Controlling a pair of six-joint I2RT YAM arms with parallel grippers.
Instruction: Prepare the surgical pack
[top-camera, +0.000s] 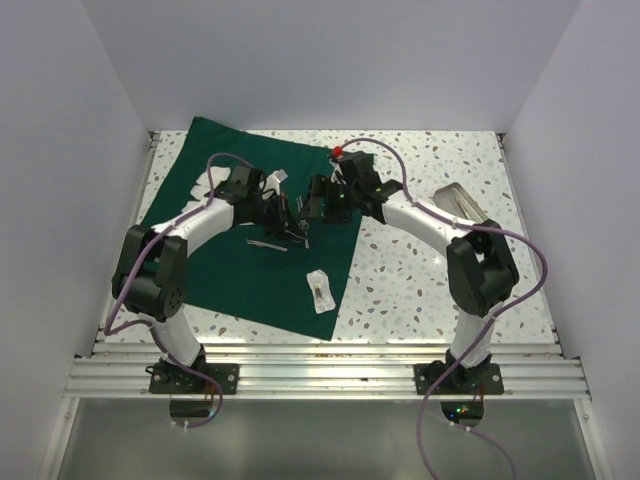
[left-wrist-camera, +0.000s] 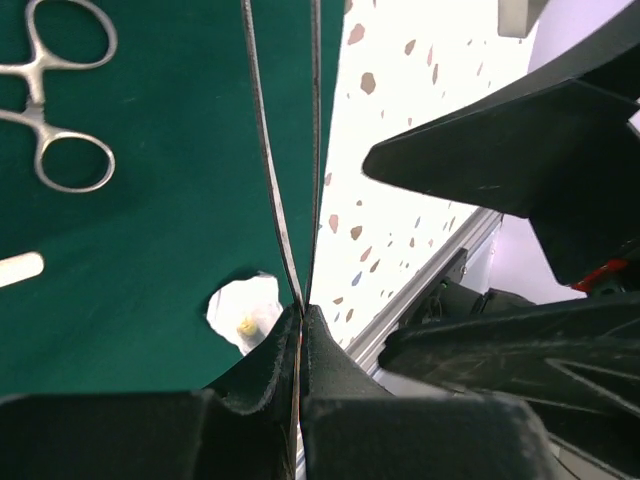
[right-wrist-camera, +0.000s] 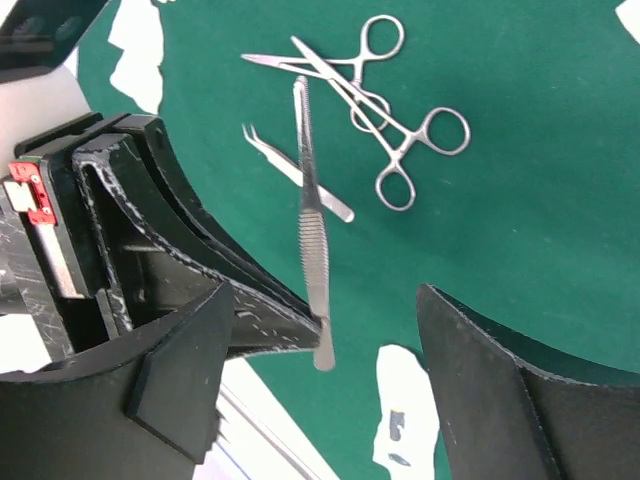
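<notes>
**Surgical pack.** The dark green surgical pack (top-camera: 240, 270) is spread flat on the left half of the speckled surface (top-camera: 420, 280). Its far corner reaches the rear edge and its near corner lies close to the front rail.

**Left tool.** The left tool (left-wrist-camera: 300, 315) is pressed together on the butt end of a pair of steel forceps (right-wrist-camera: 310, 230). The two thin blades are seen running away from the pinch, over the pack. A red tag (right-wrist-camera: 30, 190) is fixed to the tool body. Any print on it is too small to be read.

**Right tool.** The right tool (right-wrist-camera: 322, 300) is spread wide, facing the left tool above the pack near its right edge. The held forceps are seen between its two fingers (right-wrist-camera: 190, 380), touched by neither.

**Items on the pack.**
- Two ring-handled clamps (right-wrist-camera: 385, 130) are laid crossed.
- A smaller pair of tweezers (right-wrist-camera: 295, 175) lies just beside the clamps.
- A white pad (right-wrist-camera: 405, 410) lies near the pack's right edge.
- Further white pads (top-camera: 210, 185) lie toward the far left.

**Tray.** A shallow metal tray (top-camera: 462, 205) is placed on the bare surface at the right, well apart from the pack.
</notes>
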